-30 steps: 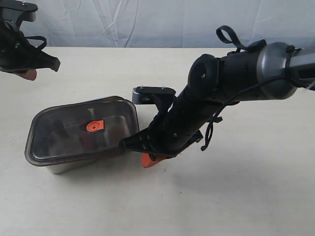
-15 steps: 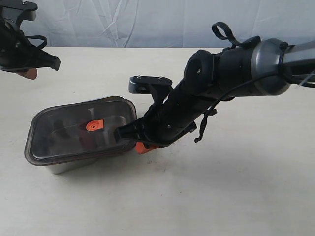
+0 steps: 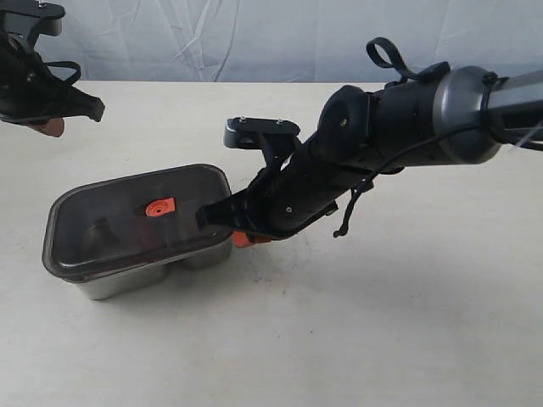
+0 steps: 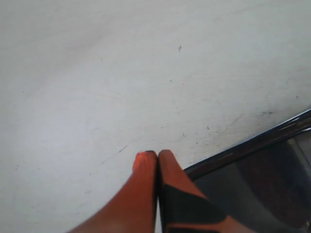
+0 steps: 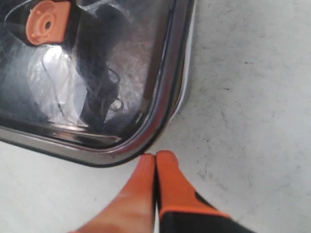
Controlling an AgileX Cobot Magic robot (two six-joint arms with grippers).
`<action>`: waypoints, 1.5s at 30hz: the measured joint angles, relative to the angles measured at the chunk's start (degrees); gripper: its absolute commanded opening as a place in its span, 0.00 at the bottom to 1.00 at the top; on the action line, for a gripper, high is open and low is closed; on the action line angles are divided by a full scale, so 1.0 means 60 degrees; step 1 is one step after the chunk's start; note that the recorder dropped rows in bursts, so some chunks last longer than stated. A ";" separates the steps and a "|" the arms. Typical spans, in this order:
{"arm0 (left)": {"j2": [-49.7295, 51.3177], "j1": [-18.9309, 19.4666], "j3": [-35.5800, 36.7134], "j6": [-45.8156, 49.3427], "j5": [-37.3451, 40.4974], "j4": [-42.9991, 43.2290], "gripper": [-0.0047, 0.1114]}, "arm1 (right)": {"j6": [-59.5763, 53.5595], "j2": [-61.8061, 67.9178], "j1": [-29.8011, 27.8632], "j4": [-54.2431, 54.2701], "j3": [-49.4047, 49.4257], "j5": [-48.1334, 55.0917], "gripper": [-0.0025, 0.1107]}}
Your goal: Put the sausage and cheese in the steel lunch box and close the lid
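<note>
Lid [image 3: 110,229]: I see its long axis left-right, atop the steel lunch box [image 3: 127,281].
Right gripper [image 5: 155,158]: pinched closed, empty, at lid's corner.
Left gripper [image 4: 152,156]: pinched closed, empty.

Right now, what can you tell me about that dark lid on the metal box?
The lid looks like smoky, translucent plastic, a rounded rectangle with a small orange tab at its centre. It lies on the steel lunch box, covering it. The shut right gripper has its tips at one corner, touching or nearly so.
</note>
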 measured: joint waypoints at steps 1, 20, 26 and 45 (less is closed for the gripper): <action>0.0000 0.0000 0.0000 0.0000 0.0000 0.0000 0.04 | 0.0000 0.0000 0.0000 0.0000 0.0000 -0.0025 0.01; 0.0000 0.0000 0.0000 0.0026 0.0821 -0.0071 0.04 | 0.0023 0.0000 0.0000 -0.0373 0.0000 -0.0376 0.01; 0.0000 0.0000 0.0007 0.0230 0.0858 -0.0302 0.04 | 0.0042 0.0000 0.0000 -0.0406 0.0000 -0.0852 0.01; -0.0419 -0.0105 0.1688 0.0252 0.3494 -0.0151 0.04 | 0.0067 -0.0538 0.0000 -0.1191 0.0000 -0.1517 0.01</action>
